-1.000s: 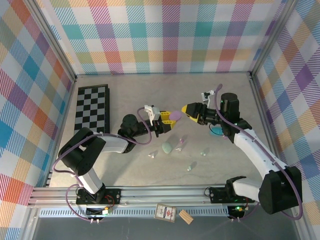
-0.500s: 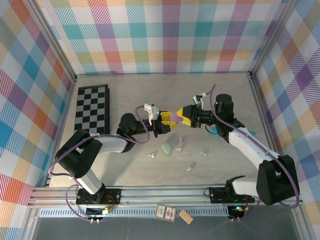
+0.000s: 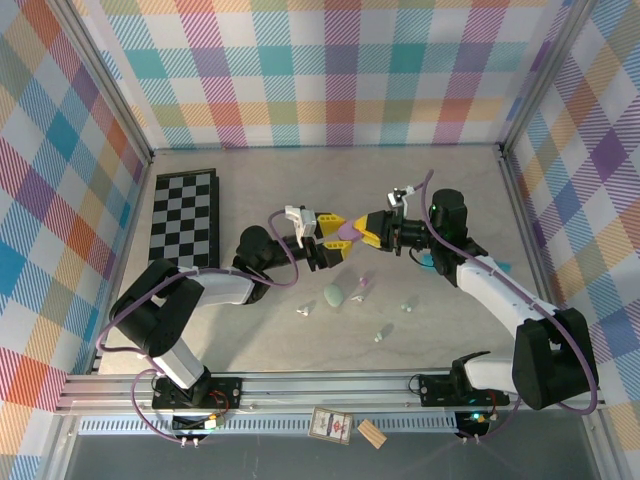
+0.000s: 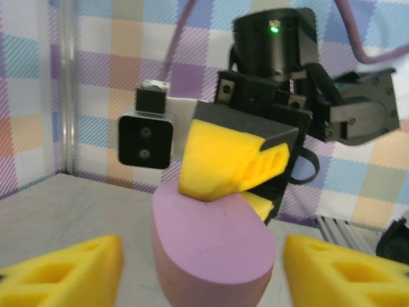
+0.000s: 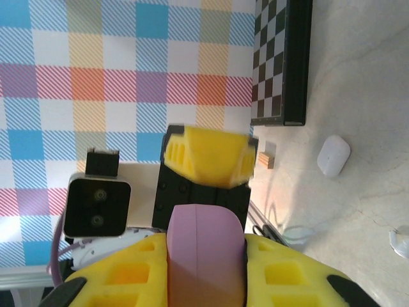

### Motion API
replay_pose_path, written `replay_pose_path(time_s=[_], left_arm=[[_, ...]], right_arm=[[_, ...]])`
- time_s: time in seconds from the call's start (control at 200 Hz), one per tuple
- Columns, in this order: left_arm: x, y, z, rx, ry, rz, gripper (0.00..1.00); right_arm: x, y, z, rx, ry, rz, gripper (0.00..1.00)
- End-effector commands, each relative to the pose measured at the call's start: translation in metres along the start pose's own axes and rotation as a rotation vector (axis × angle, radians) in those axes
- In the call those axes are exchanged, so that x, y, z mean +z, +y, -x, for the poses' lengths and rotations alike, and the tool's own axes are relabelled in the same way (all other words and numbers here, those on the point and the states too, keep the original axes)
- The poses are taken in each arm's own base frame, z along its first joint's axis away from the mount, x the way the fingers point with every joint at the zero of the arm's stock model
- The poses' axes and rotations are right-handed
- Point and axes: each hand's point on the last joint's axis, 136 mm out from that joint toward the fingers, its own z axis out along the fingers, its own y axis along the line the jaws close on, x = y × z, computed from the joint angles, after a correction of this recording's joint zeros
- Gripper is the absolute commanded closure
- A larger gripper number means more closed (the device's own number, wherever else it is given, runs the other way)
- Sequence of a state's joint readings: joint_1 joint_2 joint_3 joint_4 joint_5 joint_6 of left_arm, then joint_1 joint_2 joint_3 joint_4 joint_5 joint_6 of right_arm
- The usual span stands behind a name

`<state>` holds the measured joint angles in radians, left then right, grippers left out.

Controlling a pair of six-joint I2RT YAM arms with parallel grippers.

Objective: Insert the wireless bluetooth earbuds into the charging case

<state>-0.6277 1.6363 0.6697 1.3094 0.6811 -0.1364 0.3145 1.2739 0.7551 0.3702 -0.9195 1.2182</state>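
A purple charging case [image 3: 347,231] hangs in mid-air over the middle of the table. My right gripper [image 3: 365,229] is shut on it: in the right wrist view its yellow pads press both sides of the case [image 5: 206,256]. My left gripper [image 3: 326,232] faces it from the left and is open; in the left wrist view its fingertips [image 4: 64,272] stand apart from the case [image 4: 214,246] on either side. Tiny pale earbuds lie on the table below, one [image 3: 305,309] at the left, one [image 3: 380,335] nearer the front and one [image 3: 408,303] at the right.
A mint pebble-shaped case [image 3: 334,296] and a small lilac piece [image 3: 362,287] lie under the grippers. A teal object [image 3: 432,262] sits beneath the right arm. A folded chessboard [image 3: 183,217] lies at the left. Plaid walls enclose the table.
My right gripper moved left to the purple case and shut on it. My left gripper, which was holding the case, opened and let it go.
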Motion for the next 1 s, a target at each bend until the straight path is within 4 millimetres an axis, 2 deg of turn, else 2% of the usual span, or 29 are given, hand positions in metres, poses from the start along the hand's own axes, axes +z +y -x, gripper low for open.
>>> replay_pose_path(time_s=[0.0,0.2,0.41,0.805,0.995], left_arm=[[-0.002,0.003,0.018,0.107,-0.059,0.073,0.24],[0.001,0.001,0.017,0.169,-0.066,0.1,0.2],[0.004,0.002,0.02,0.177,-0.076,0.114,0.25],[0.007,0.002,0.023,0.178,-0.085,0.104,0.47],[0.007,0.001,0.026,0.183,-0.09,0.102,0.54]], right_arm=[[-0.003,0.013,0.008,-0.011,-0.076,0.039,0.83],[0.0,0.02,0.015,0.019,-0.096,0.099,0.83],[0.007,0.024,0.014,0.034,-0.082,0.141,0.83],[0.013,0.021,0.012,0.058,-0.079,0.155,0.84],[0.015,0.019,0.012,0.064,-0.071,0.144,0.84]])
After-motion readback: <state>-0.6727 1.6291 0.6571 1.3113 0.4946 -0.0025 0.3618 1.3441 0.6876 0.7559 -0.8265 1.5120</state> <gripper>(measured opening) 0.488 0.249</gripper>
